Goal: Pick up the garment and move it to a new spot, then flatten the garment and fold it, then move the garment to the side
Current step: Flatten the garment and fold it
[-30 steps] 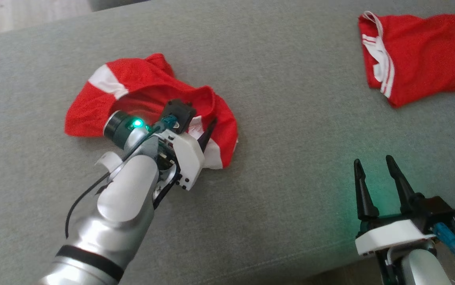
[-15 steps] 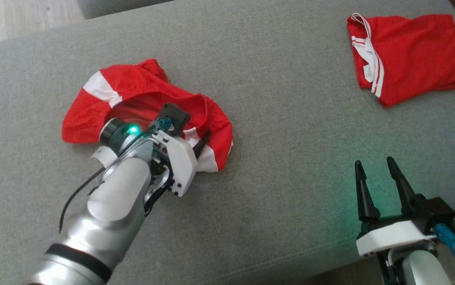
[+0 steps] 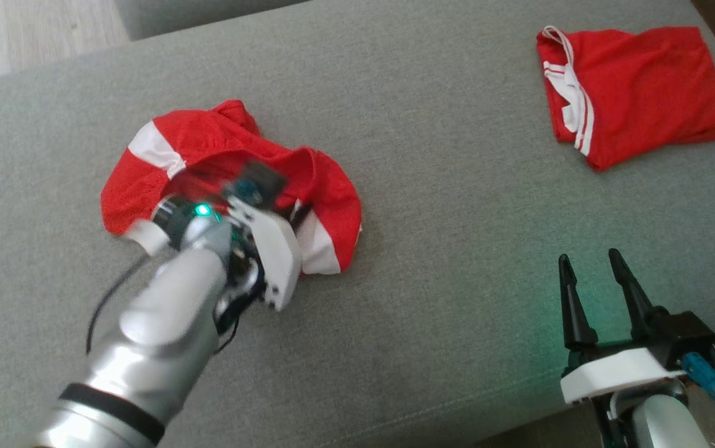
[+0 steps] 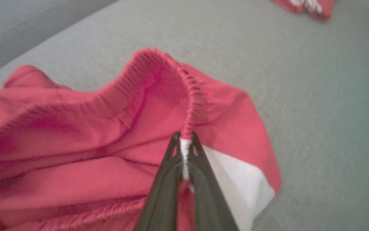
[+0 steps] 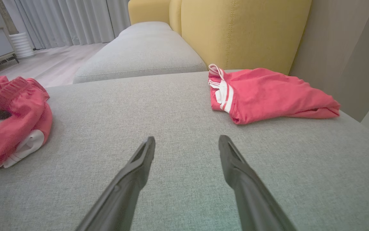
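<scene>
From the head camera, my left pincer is down on the crumpled red garment, a thin fabric piece with white panels. It lies left of centre on the grey woven-fabric sofa cushion. My left forearm is blurred and covers the near side of the heap, so the fingertips barely show here. My right pincer sits at the lower right above the cushion's front edge, released, its two dark fingers apart with nothing between them. Well apart from both, at the far right corner of the cushion, lies a folded red garment with white stripes along one edge. A strip of pale wooden floor shows at the upper left.

From my left wrist, my two fingers are clenched on the gathered elastic band of the crumpled red garment, just where red cloth meets a white panel. Beyond the tips the band stands up in a ridge. The rest of the cloth spreads left and below over the cushion.

From my right wrist, my fingers stand wide over bare cushion. The crumpled red garment is at the left edge, with a dark finger of my left pincer against it. The folded red garment rests at centre right, before a yellow upholstered backrest. Pale curtains hang in the background.
</scene>
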Controlling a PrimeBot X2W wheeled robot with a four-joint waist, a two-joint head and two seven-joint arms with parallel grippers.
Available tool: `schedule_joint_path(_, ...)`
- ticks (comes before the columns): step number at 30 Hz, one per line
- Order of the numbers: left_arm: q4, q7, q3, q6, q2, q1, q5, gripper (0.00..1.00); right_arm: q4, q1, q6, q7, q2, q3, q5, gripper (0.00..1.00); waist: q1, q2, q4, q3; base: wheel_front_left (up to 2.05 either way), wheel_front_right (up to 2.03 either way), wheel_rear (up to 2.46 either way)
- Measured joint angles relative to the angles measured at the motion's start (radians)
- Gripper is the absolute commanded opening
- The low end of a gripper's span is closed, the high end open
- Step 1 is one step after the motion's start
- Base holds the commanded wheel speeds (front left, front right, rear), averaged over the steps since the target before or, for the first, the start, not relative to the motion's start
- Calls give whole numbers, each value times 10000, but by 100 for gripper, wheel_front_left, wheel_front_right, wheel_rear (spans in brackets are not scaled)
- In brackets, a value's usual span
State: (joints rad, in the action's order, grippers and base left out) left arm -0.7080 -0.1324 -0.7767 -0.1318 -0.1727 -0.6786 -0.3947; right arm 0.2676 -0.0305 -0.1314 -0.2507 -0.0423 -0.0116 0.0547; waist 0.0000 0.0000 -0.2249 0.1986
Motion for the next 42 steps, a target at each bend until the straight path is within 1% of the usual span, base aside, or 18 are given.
schedule_joint_path(1, 272, -82, 433, 0, 31, -41, -673, 0, 40, 2, 0, 0, 0, 19, 0, 100, 0, 0, -36, -80, 0, 0, 0)
schedule_joint_path(2, 407, -82, 635, 0, 21, -116, -957, 0, 73, 3, 0, 0, 0, 8, 0, 100, 0, 0, -59, -134, 0, 0, 0)
schedule_joint_path(4, 621, -153, 769, 2, -159, -534, -894, 0, 94, 6, 0, 0, 2, -56, 96, 100, 0, 0, -155, -230, 0, 0, 0)
schedule_joint_path(6, 848, -134, 1208, 46, -268, -1160, -1095, 0, 88, 5, -2, 0, -2, -113, 303, 100, 0, 0, -301, -268, 0, 0, 0)
schedule_joint_path(8, 1104, 174, 1523, 111, -410, -1847, -1108, 0, 88, -2, -2, 0, 0, -169, 336, 100, 0, 0, -465, -313, 0, 0, 0)
schedule_joint_path(10, 1333, 667, 2075, 261, -387, -2398, -1379, 0, 84, -2, -2, 0, 0, -180, 420, 100, -1, 0, -626, -335, 0, 0, 0)
schedule_joint_path(12, 1369, 1089, 2171, 251, -451, -2848, -1360, 0, 113, 2, 0, 0, 0, -190, 426, 100, 0, 0, -771, -373, 0, 0, 0)
schedule_joint_path(13, 1360, 1252, 2336, 247, -395, -2914, -1540, 0, 142, 2, 0, 0, 0, -201, 426, 100, 1, 0, -832, -424, 0, 0, 0)
schedule_joint_path(18, 1400, 1921, 2376, 84, -347, -2909, -2080, 0, 159, 44, -2, 0, -2, -46, 422, 100, 0, 0, -1098, -574, 0, 0, 0)
schedule_joint_path(21, 1802, 2008, 2046, 79, -305, -2894, -2537, 0, 155, 52, 0, 0, -2, 46, 420, 100, -1, 0, -1108, -607, 0, 0, 0)
schedule_joint_path(25, 3104, 1891, 727, 73, -332, -2346, -3467, 0, 146, 94, -2, 0, -2, 255, 403, 100, -1, 0, -944, -617, 0, 0, 0)
schedule_joint_path(26, 3104, 1891, 727, 73, -332, -2346, -3467, 0, 146, 94, -2, 0, -2, 255, 403, 100, -1, 0, -944, -617, 0, 0, 0)
schedule_joint_path(30, 4429, 1662, -606, 75, -587, -873, -4149, 0, 151, 244, -2, 0, 2, 303, 403, 100, -1, 0, -610, -609, 0, 0, 0)
schedule_joint_path(33, 5400, 1317, -1434, 73, -947, 425, -4608, 0, 148, 248, -2, 0, 2, 391, 403, 100, -1, 0, -316, -606, 0, 0, 0)
schedule_joint_path(36, 6044, 1022, -1981, 144, -1427, 1798, -4938, 0, 150, 250, -2, 0, 2, 476, 385, 100, -1, 0, -15, -638, 0, 0, 0)
schedule_joint_path(38, 6205, 1028, -2059, 596, -1906, 2730, -5009, 0, 153, 256, 0, 0, 0, 512, 355, 100, -1, 0, 157, -674, 0, 0, 0)
schedule_joint_path(42, 6004, 1478, -1758, 1691, -2861, 4207, -5045, 0, 155, 291, 0, 0, 0, 569, 316, 100, -1, 0, 472, -786, 0, 0, 0)
